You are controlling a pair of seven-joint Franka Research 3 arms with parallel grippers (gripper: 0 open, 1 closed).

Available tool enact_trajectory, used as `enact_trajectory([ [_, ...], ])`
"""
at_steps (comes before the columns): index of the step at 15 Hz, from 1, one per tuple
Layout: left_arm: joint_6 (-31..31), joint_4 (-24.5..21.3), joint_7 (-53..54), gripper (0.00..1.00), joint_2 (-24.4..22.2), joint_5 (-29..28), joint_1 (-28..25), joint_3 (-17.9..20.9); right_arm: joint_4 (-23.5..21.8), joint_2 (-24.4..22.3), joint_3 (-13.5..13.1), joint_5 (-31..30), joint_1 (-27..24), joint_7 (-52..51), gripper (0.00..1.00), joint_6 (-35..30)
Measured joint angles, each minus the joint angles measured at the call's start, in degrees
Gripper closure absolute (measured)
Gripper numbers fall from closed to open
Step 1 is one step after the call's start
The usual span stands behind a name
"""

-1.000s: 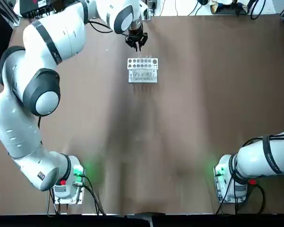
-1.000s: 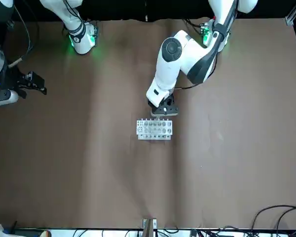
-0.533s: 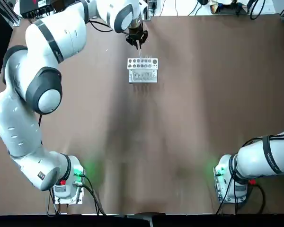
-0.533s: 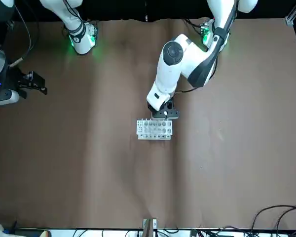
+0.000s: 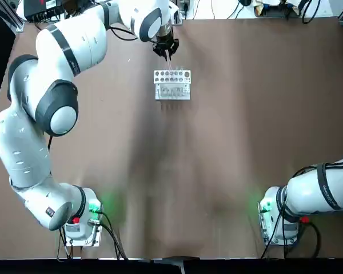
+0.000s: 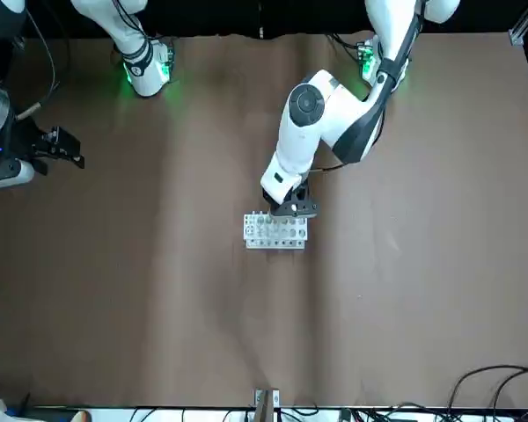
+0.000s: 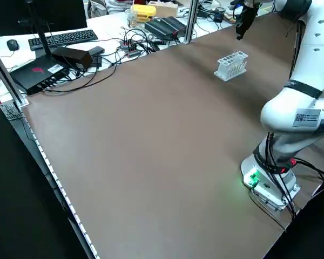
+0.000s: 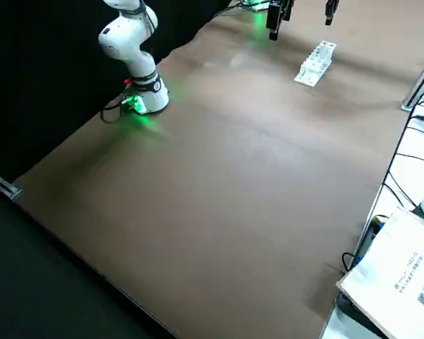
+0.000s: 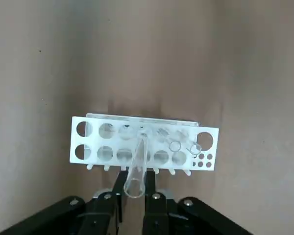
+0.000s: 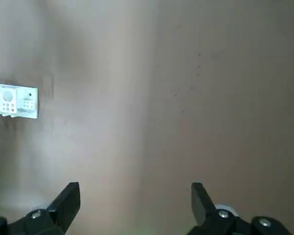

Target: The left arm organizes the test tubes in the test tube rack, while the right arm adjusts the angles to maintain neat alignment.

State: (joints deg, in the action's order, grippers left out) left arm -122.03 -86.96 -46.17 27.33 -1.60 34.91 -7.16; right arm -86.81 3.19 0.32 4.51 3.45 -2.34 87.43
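Since the earlier frames, the left arm had shifted its elbow inward, and its black two-finger gripper had come a little farther over the near side of the rack as the front view showed it, while the white test tube rack had kept its place on the brown tabletop. The left gripper was closed around a clear test tube, gripping it between its two fingertips. From those fingertips the tube reached toward the rack's top plate, its far end at the rows of large round holes; whether that end had entered a hole could not be told.

The rack stood just beyond and below the left gripper, its long side running across in front of the fingers. Two more clear tubes, one beside the other, sat in the rack near the left gripper, toward the end with the cluster of small holes, and at least the outer one leaned.

Well apart from the left gripper, off on the robot's right, the cable-wrapped right arm was parked with its gripper released, the fingers spread wide with nothing between them.
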Motion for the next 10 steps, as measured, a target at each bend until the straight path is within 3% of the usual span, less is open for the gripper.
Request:
enact_trajectory([
  [10,-0.9,0.0,0.0,0.80,0.9,0.0,0.0,0.1,0.0,0.0,0.0,0.0,0.0,0.0,0.00,0.0],
])
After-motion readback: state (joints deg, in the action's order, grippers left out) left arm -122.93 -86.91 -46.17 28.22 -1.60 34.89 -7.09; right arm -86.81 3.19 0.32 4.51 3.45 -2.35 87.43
